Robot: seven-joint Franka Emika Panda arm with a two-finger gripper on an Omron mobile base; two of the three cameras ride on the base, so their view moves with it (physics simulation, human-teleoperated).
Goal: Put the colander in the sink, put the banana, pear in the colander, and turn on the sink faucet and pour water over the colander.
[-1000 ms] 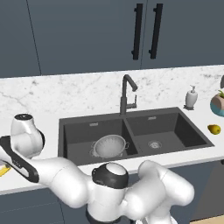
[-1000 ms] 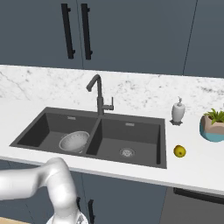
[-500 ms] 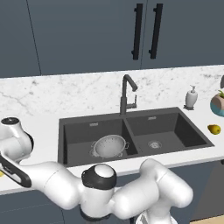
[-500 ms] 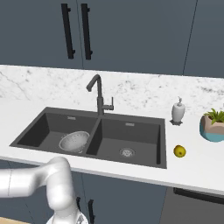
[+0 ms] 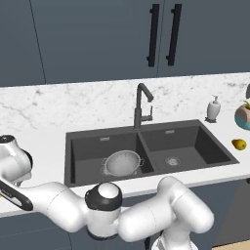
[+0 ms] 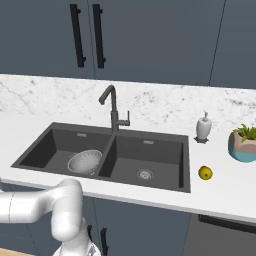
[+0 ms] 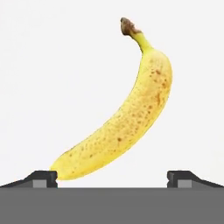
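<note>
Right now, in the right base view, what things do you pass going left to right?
colander → faucet → soap bottle → pear → potted plant

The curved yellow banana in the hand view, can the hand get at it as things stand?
Probably yes: the curved yellow banana lies on a bare white surface right ahead of the open hand, with nothing between them.

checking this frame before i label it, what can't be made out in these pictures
- Banana: the hand view shows it lying on plain white; whether the open gripper touches its near end cannot be told.
- Potted plant: cut off by the right edge of the left base view.
- Pear: too small to tell stem or shape.
- Sink faucet: its lever position is too small to read.
</note>
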